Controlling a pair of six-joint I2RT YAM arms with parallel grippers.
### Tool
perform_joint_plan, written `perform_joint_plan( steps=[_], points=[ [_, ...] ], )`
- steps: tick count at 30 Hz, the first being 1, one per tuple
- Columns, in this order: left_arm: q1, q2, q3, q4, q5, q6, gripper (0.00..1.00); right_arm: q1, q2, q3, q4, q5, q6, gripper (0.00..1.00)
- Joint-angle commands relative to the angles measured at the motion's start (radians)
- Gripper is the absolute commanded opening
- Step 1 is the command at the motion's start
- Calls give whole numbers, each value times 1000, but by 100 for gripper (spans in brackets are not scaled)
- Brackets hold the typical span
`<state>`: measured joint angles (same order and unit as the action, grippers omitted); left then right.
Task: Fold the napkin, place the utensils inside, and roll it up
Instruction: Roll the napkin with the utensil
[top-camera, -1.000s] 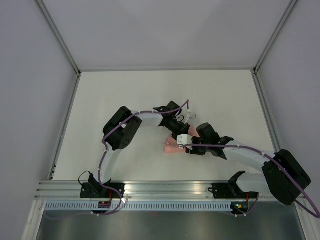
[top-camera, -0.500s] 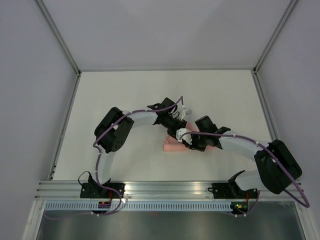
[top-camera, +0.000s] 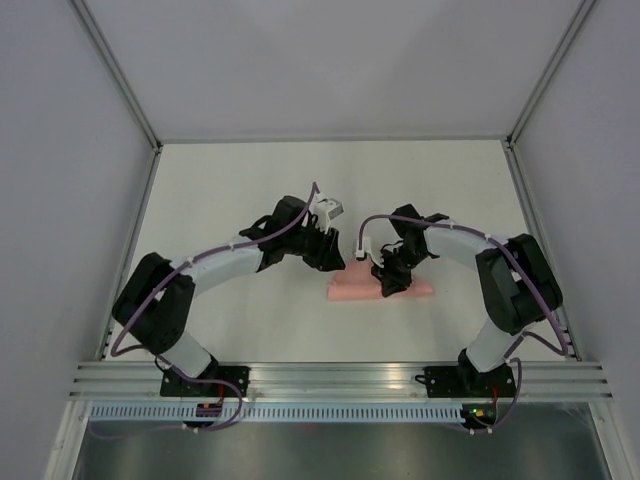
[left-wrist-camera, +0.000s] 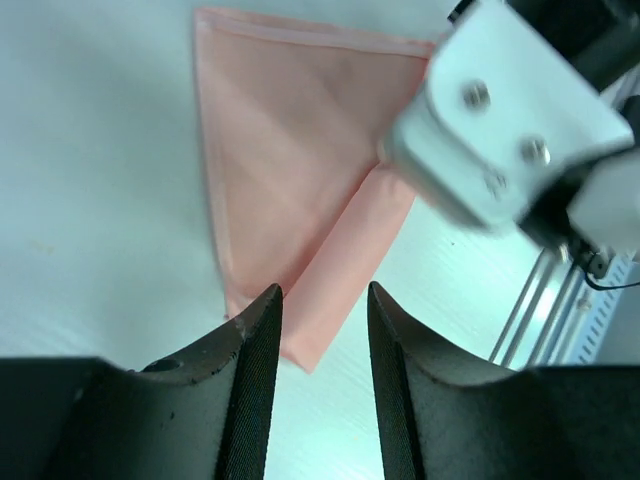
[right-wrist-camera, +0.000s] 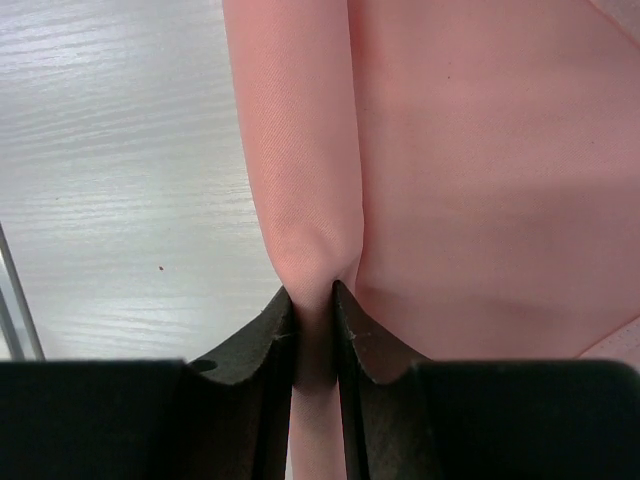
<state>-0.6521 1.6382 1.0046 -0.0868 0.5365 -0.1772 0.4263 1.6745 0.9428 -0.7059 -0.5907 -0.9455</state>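
Both the left arm (top-camera: 225, 265) and the right arm (top-camera: 465, 237) have white links between bulky black joint housings; a purple cable (top-camera: 300, 212) runs clipped along each; a white wrist block (left-wrist-camera: 510, 120) carries silver screws; the left gripper (left-wrist-camera: 322, 300) and right gripper (right-wrist-camera: 313, 300) have matte black, tapering jaws.

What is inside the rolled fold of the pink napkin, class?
Only pink cloth shows: the napkin lies on the white table, its rolled fold pinched in the right tool. The fold's inside is covered by cloth; no utensil is visible.
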Motion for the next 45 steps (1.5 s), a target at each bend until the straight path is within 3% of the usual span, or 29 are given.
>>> perform_joint_plan(
  steps=[1, 7, 13, 14, 15, 21, 35, 38, 41, 42, 44, 45],
  points=[
    [-1, -150, -142, 197, -154, -57, 45, -23, 88, 76, -141, -81, -79, 26],
    [-38, -343, -382, 436, -263, -23, 47, -55, 250, 189, -242, -121, -128, 26],
    [-294, -318, -434, 519, -531, 279, 50, -81, 359, 277, -325, -139, -164, 25],
    [-344, -299, -422, 527, -533, 306, 59, -83, 370, 287, -340, -141, -167, 25],
    [-363, -263, -410, 527, -558, 352, 99, -90, 379, 306, -346, -143, -170, 26],
    [-438, -98, -287, 506, -581, 458, 100, -103, 418, 340, -360, -144, -167, 26],
    [-449, 193, -80, 435, -541, 556, 100, -104, 459, 363, -357, -133, -151, 25],
    [-449, 219, -69, 414, -504, 541, 91, -104, 464, 363, -356, -127, -148, 25],
    [-448, 241, -61, 385, -486, 525, 59, -104, 465, 363, -353, -127, -145, 25],
    [-448, 247, -61, 381, -484, 518, 41, -104, 465, 363, -353, -129, -144, 25],
    [-446, 258, -61, 368, -468, 513, 37, -104, 464, 364, -356, -130, -142, 25],
    [-445, 261, -60, 360, -458, 510, 30, -103, 461, 364, -354, -129, -141, 24]
  ],
)
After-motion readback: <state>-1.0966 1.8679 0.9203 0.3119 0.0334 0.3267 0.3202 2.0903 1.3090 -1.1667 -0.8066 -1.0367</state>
